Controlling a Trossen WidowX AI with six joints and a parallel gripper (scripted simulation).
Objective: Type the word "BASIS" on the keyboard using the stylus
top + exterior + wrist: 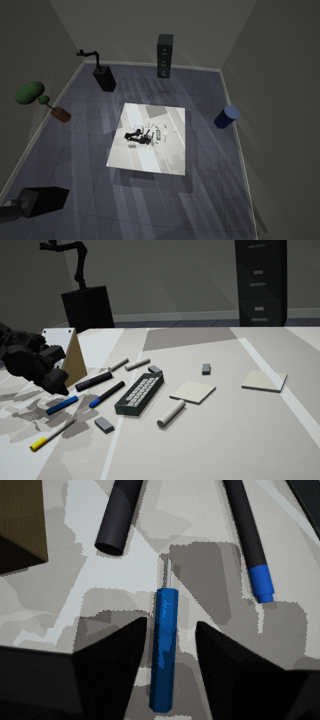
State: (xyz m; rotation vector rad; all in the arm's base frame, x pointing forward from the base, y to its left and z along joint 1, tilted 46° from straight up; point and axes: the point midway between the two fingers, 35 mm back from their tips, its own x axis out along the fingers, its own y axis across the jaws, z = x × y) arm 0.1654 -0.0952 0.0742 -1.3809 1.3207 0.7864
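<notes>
The stylus, a blue-handled tool (pixel 62 405) (pixel 166 645) with a thin metal tip, lies on the desk. In the wrist view its tip points up, away from my gripper. My gripper (pixel 171 625) (pixel 66 392) is open and empty. Its black fingers stand on either side of the blue handle, with a gap on both sides; in the exterior view the visible finger is above the desk, just behind the stylus. The dark green keyboard (pixel 158 134) (pixel 139 393) with white keys lies to the right, beyond a black pen. In the top view the arm hides the stylus.
The black pen with a blue end (pixel 108 394) (pixel 245 525) and a thick black rod (pixel 94 381) (pixel 120 517) lie near the stylus. A yellow-ended pen (pixel 38 444) and a grey block (pixel 103 424) lie nearer the exterior camera. A wooden-sided wedge (pixel 76 361) (pixel 22 525) stands behind.
</notes>
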